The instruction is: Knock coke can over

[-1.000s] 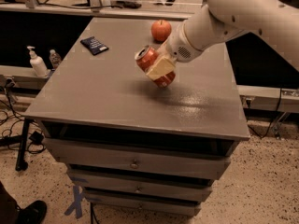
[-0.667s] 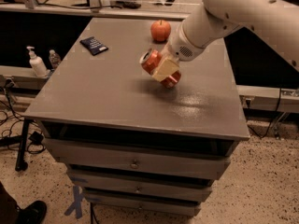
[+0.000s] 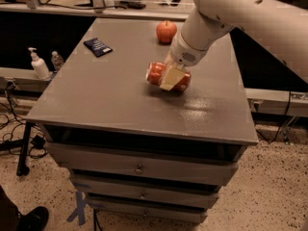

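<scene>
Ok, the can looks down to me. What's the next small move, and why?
Probably lower the can the last bit to the table, then let go. The coke can is tipped on its side just over the table, still held in the gripper, and the apple stands apart behind, so nothing beyond that seems needed.

White arm [image 3: 250, 13] reaching down from the upper right, wrist [image 3: 188, 52] angled left, gripper [image 3: 171, 77] low, mid-scene.

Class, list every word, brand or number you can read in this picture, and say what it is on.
No text can be read.
The coke can, on its side under the claw: print too blurred.
The dark blue packet: pale marks, unreadable.
The pump bottle: label unreadable.
</scene>
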### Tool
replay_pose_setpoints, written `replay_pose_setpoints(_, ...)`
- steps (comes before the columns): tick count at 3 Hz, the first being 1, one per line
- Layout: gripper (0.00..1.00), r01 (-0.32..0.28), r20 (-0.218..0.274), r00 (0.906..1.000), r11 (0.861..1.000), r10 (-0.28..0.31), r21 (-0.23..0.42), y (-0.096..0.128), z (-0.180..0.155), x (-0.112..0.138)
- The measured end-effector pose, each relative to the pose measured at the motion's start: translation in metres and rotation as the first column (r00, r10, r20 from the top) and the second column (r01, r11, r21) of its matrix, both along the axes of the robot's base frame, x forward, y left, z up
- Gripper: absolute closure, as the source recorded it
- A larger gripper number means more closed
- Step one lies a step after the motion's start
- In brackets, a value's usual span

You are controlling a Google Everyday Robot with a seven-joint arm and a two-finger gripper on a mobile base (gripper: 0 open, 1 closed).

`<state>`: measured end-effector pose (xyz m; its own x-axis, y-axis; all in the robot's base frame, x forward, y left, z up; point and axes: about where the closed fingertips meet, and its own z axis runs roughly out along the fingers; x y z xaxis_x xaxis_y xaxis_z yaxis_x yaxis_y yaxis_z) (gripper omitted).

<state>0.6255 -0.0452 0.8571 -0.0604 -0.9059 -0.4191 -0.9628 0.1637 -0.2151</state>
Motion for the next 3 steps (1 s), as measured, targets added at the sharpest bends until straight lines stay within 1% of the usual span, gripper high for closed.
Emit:
replay_pose_setpoints(1, 0.6, -0.068, -0.024, 0.9974, 0.998, 0.068, -0.01, 0.012, -0.007, -0.007)
replay_pose_setpoints(2, 0.36, -0.125, -0.05, 0.9909, 0.992, 0.125, -0.002, 0.02, -0.011, -0.013)
replay_pose_setpoints(3, 0.12, -0.168, -0.075, 0.983, 0.986, 0.168, 0.011, 0.025, -0.011, -0.016)
